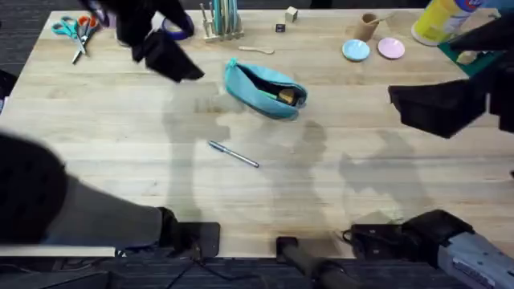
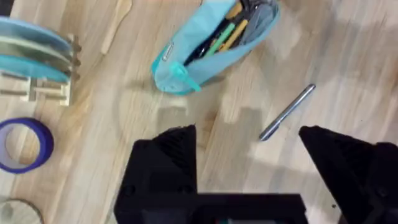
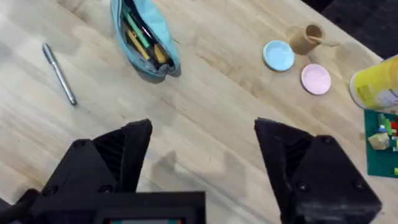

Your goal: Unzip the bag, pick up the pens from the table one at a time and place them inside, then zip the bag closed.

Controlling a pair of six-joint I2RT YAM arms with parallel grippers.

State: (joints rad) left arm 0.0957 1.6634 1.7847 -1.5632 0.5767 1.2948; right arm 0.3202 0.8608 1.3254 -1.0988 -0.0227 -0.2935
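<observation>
The teal bag (image 1: 261,87) lies unzipped on the table (image 1: 120,120), a little behind its middle. A green pen (image 2: 220,41) sits inside it among other items, and shows in the right wrist view too as the green pen (image 3: 138,34) in the bag (image 3: 149,59). The silver pen (image 1: 234,153) lies on bare wood in front of the bag. My left gripper (image 1: 171,58) hovers open and empty, high to the bag's back left. My right gripper (image 1: 434,108) hangs open and empty, far to the bag's right. The silver pen (image 2: 287,112) is nearer me than my left fingers (image 2: 166,163).
Along the back edge are scissors (image 1: 75,30), a blue tape roll (image 1: 178,26), a wooden rack (image 1: 221,22), a wooden spoon (image 1: 255,50), two small cubes, a wooden cup (image 1: 368,26), blue and pink discs (image 1: 356,50) and a yellow bottle (image 1: 446,18).
</observation>
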